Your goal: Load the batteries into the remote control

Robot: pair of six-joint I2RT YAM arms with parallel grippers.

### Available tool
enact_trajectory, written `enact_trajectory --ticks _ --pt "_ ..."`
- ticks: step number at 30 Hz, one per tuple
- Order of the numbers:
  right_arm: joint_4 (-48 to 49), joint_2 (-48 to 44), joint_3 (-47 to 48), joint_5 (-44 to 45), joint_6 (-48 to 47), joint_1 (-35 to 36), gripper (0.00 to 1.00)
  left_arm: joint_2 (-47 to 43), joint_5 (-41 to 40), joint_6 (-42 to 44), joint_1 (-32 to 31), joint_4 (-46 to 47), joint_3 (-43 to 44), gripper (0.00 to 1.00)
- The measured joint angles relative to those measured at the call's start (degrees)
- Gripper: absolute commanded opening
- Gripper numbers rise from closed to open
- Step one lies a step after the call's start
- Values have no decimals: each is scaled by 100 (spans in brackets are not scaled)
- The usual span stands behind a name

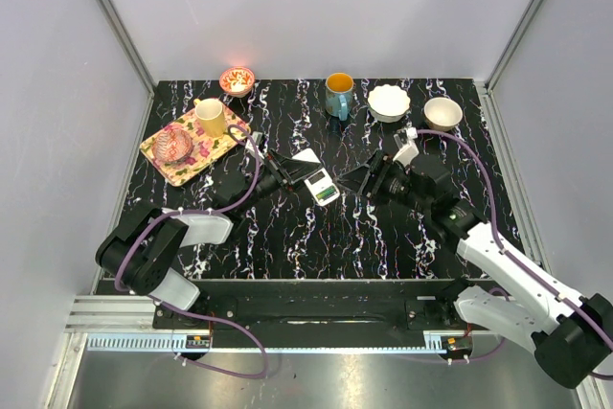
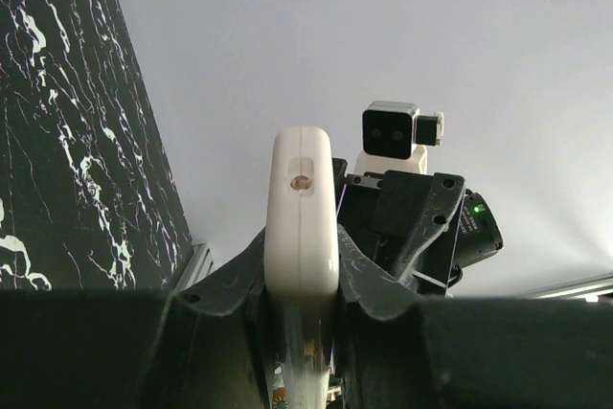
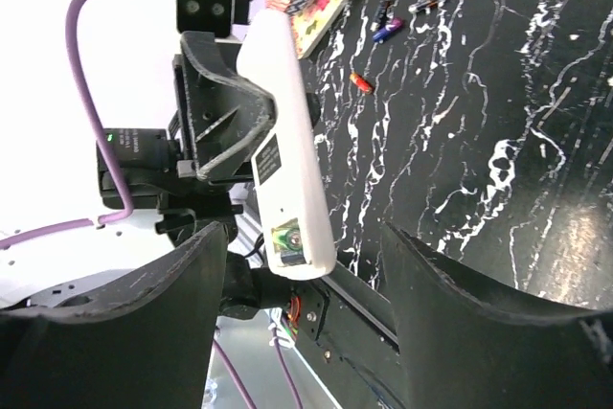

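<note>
Closest in the right wrist view are the right claw's (image 3: pixel 305 246) own dark fingers (image 3: pixel 124 313), spread wide with nothing between them. Just past their tips hangs the remote control (image 3: pixel 287 170). The left claw (image 2: pixel 302 275) is closed tight across its width and holds it clear of the table (image 1: pixel 316 246). Farther out, loose batteries (image 3: pixel 388 31) lie on the table beside the flowered tray (image 3: pixel 326 7), a red one nearest.

From where I stand, the right claw has to fetch a battery. It would do well to take one by its middle, bring it in parallel to the compartment and seat it gently. Meanwhile the left arm should turn the remote's back squarely towards it.

The right wrist view and the top view show that back, with a dark label (image 3: pixel 268 160) and a small recess (image 3: pixel 287 241) near the lower end holding something greenish. Whether that is a seated battery I cannot tell. The left wrist view gives just the remote's narrow end. From above, the two claws face each other mid-table, near but apart.
</note>
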Motion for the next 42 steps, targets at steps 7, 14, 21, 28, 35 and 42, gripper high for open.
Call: enact_trajectory --ticks 7,14,21,28,35,42 --pt "581 367 -133 -562 142 0 65 2 0 -63 0 0 2 0" --pt "737 579 -225 -752 195 0 61 2 0 -83 -4 0 11 0" --pt "857 579 -234 -765 205 0 55 2 0 -109 -7 -2 13 0" --pt "879 581 -280 -822 225 0 50 2 0 -120 -11 -2 13 0" --pt "968 584 -280 -863 245 0 39 2 -9 -118 -15 -4 13 0" --pt "1036 605 -280 -870 280 0 29 2 -35 -116 -22 -9 13 0"
